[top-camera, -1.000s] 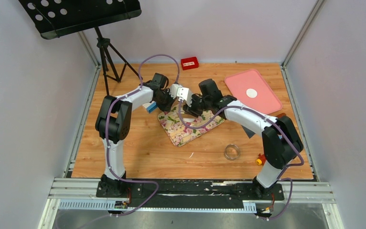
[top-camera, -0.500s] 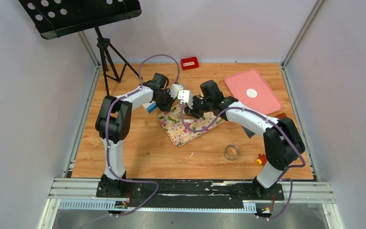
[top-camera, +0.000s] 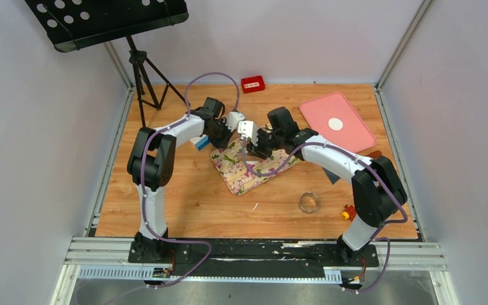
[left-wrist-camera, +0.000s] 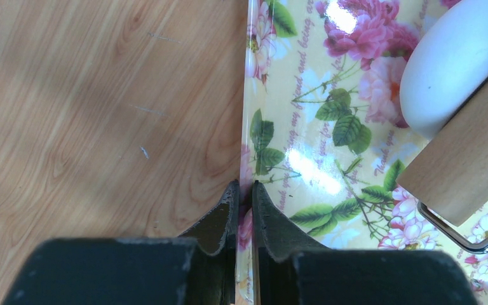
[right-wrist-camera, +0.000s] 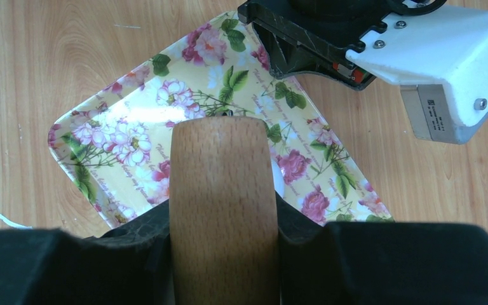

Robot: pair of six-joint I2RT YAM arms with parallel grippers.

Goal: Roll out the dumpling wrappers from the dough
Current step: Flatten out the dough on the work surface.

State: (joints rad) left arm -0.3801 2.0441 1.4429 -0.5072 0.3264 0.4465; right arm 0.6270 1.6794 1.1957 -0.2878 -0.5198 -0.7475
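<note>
The dough (left-wrist-camera: 454,63) is a smooth white lump on the floral tray (left-wrist-camera: 305,159), with a sliver of it showing in the right wrist view (right-wrist-camera: 279,182). A wooden roller (left-wrist-camera: 467,168) rests against the dough. My right gripper (right-wrist-camera: 222,232) is shut on the roller's wooden handle (right-wrist-camera: 221,165) above the tray (right-wrist-camera: 121,136). My left gripper (left-wrist-camera: 243,187) is shut on the tray's left rim. In the top view both grippers, left (top-camera: 220,145) and right (top-camera: 255,146), meet over the tray (top-camera: 248,175). One white round wrapper (top-camera: 335,124) lies on the pink tray (top-camera: 349,136).
A metal ring cutter (top-camera: 309,202) sits on the table at the front right, beside a small orange-and-red object (top-camera: 347,213). A white-and-blue block (top-camera: 200,143) lies left of the floral tray. A red box (top-camera: 253,83) is at the back. A music stand (top-camera: 141,76) stands at the back left.
My right gripper with the roller has shifted slightly toward the front. My left gripper has stayed clamped on the tray rim.
</note>
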